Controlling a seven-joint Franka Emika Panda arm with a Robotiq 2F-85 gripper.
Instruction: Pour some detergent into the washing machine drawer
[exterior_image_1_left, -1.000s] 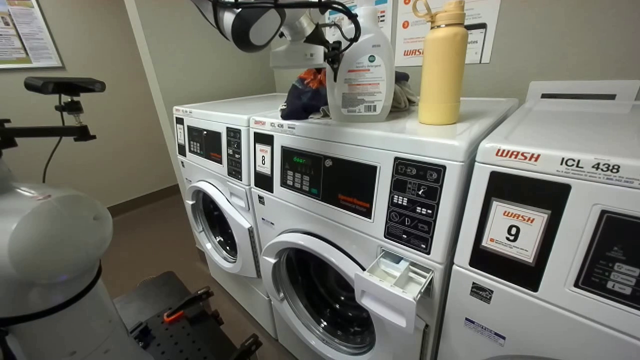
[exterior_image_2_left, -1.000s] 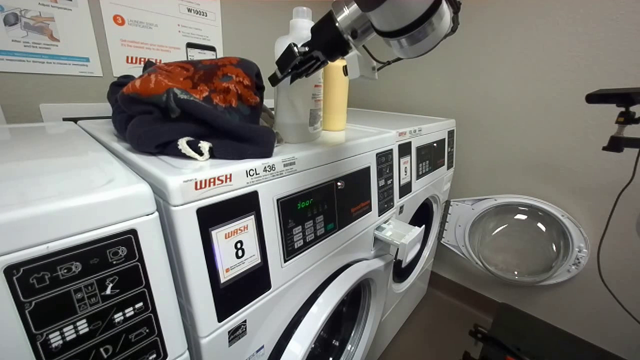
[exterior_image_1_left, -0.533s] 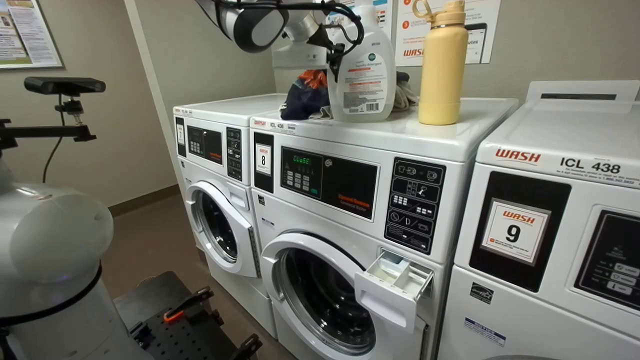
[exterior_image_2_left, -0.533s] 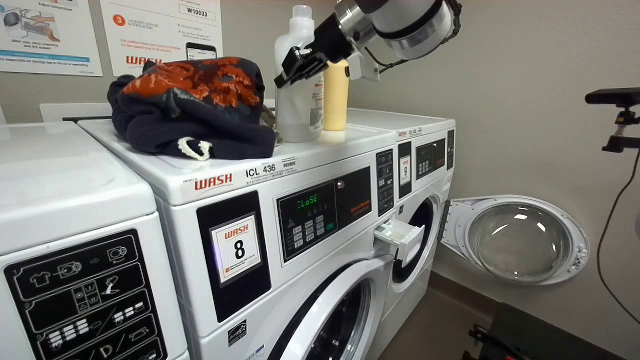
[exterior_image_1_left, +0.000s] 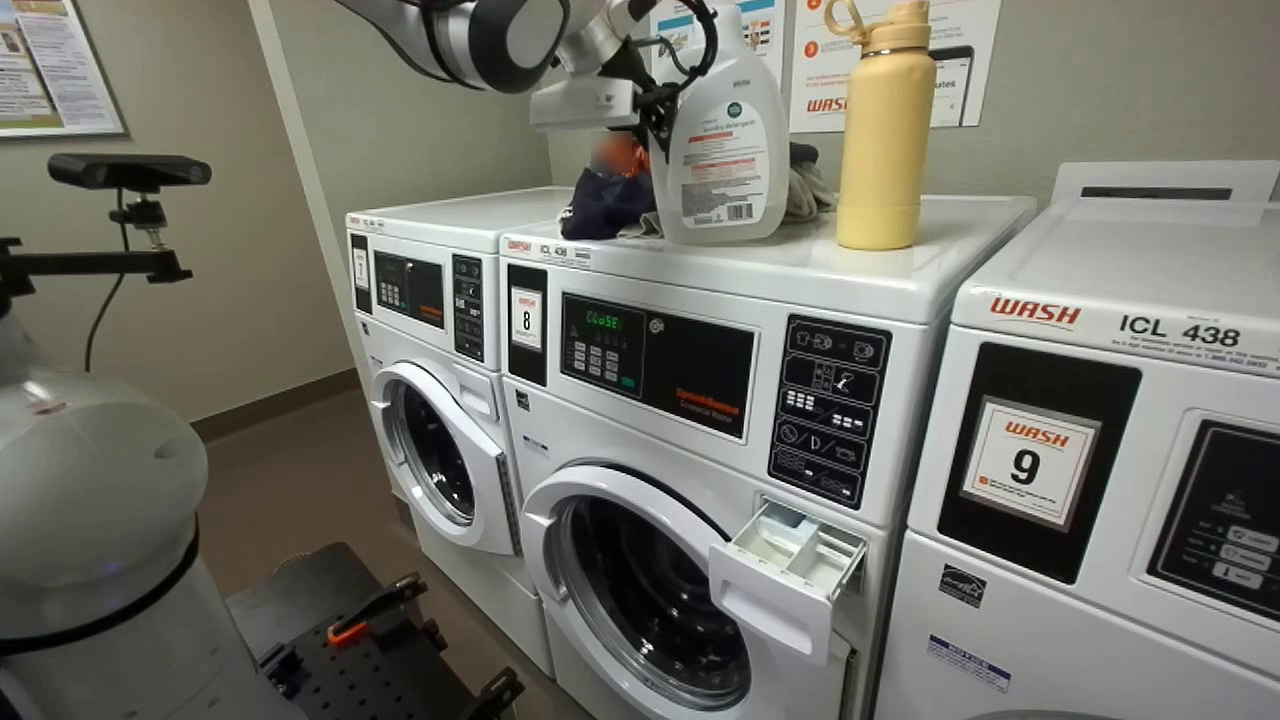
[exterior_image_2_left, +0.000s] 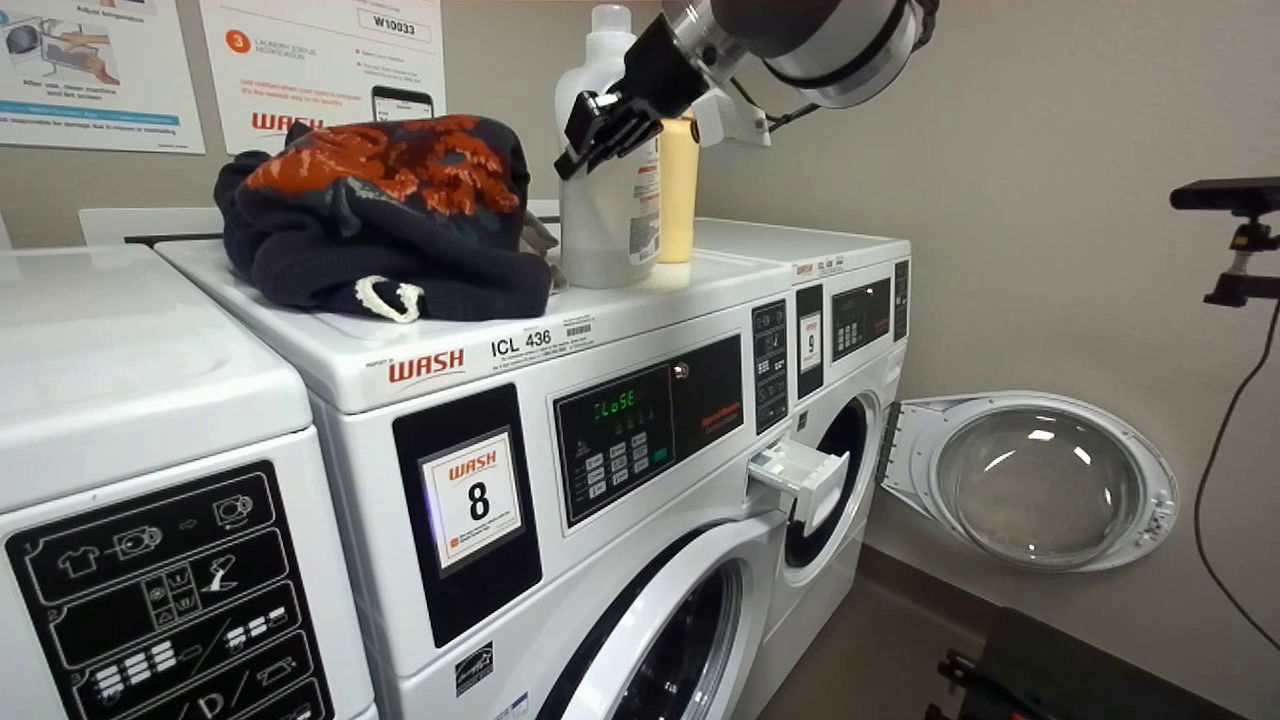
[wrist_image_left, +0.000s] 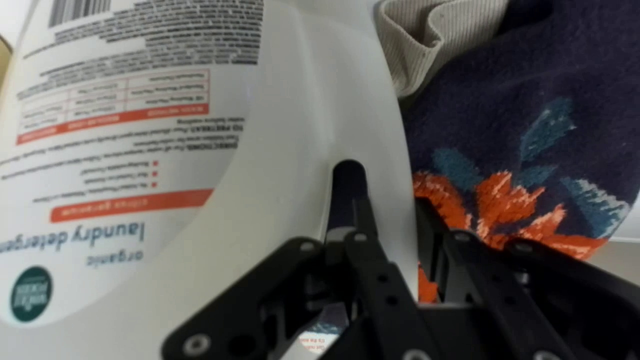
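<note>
Detergent jug (exterior_image_1_left: 725, 165) shifts a bit from before, claw (wrist_image_left: 394, 207) pinching its handle (wrist_image_left: 387, 182); looks like the grasp step. Next I'd lift it toward the drawer (exterior_image_1_left: 768, 600).

Flat white top of washer 8 (exterior_image_1_left: 805, 266), shiny and wide, things standing and lying on it

Left: big pile of clothes (exterior_image_2_left: 380, 220), dark blue with bright orange flowers, white trim (exterior_image_2_left: 390, 299) on near side

Middle: cloudy white soap jug (exterior_image_1_left: 730, 170), standing up, red bars printed on it; tan cloth (wrist_image_left: 465, 30) just beside it, cannot tell if touching

Right: tall yellow bottle (exterior_image_1_left: 880, 150), standing straight, closest to right edge, apart from soap jug

Soap jug between pile of clothes and yellow bottle
</note>
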